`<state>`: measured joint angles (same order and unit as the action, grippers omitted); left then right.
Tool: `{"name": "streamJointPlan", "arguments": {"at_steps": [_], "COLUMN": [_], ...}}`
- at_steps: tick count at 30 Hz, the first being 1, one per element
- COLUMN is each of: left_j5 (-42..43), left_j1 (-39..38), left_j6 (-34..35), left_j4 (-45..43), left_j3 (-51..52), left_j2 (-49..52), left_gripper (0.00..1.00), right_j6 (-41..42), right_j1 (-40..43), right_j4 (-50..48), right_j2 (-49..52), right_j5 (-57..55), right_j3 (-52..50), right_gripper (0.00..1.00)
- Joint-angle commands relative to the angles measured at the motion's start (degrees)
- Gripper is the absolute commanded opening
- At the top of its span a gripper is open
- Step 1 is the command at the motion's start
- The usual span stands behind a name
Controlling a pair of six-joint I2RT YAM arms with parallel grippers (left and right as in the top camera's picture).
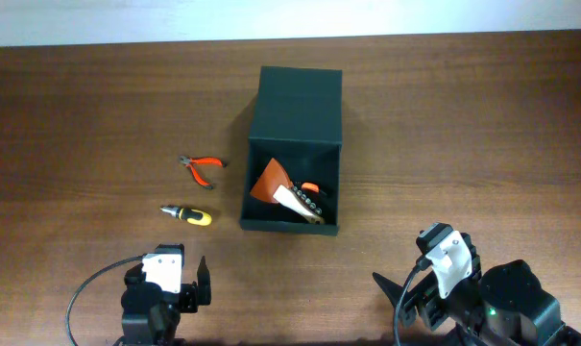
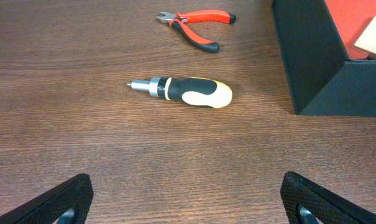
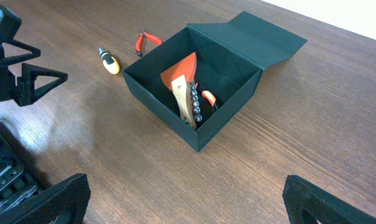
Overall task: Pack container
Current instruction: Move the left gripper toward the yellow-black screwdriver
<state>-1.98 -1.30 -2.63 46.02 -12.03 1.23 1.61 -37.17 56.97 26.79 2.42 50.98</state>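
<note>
Okay, left gripper [image 2: 188, 190] and right gripper [image 3: 184, 193] both spread wide, holding nothing.
Both sit at the near edge of the table [image 1: 79, 115], apart from everything on it. A yellow-black screwdriver [image 1: 189, 213] lies just ahead of the left one, with red pliers [image 1: 202, 167] beyond it. The green box [image 1: 290, 223] is mid-table, its lid flap open toward the far edge, with an orange tool [image 1: 271, 183] and a wooden bit rack [image 1: 304, 202] inside.

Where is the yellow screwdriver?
In the overhead view, the yellow screwdriver lies on the table left of the green box, just below the red pliers.
</note>
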Motion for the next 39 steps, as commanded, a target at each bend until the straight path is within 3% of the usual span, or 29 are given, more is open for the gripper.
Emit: {"name": "streamJointPlan", "arguments": {"at_steps": [1, 17, 21, 28, 34, 39], "left_j5": [-0.4, -1.3, 4.0, 4.1, 3.5, -2.3], "left_j1": [0.3, 0.2, 0.2, 0.2, 0.2, 0.2], "left_j6": [-0.9, -0.8, -0.9, 0.9, 16.6, 36.8], "left_j4": [0.0, -0.2, -0.4, 1.4, 2.0, 6.8], "left_j3": [0.5, -0.7, -9.3, -28.9, -40.9, -48.4], "left_j2": [-0.5, -0.1, 4.4, 20.7, 40.4, 55.7], "left_gripper": [0.99, 0.99, 0.99, 0.99, 0.99, 0.99], "right_j6": [0.8, 0.8, 0.8, 0.8, 0.8, 0.8], "right_j1": [0.1, 0.1, 0.0, 0.0, 0.1, 0.1], "right_j4": [-0.2, -0.2, -0.2, -0.2, -0.2, -0.2], "right_j2": [-0.3, -0.3, -0.3, -0.3, -0.3, -0.3], "right_j5": [-0.9, -0.9, -0.9, -0.9, -0.9, -0.9], "right_j3": [-0.2, -0.2, -0.2, -0.2, -0.2, -0.2], "right_gripper": [0.99, 0.99, 0.99, 0.99, 0.99, 0.99]}}
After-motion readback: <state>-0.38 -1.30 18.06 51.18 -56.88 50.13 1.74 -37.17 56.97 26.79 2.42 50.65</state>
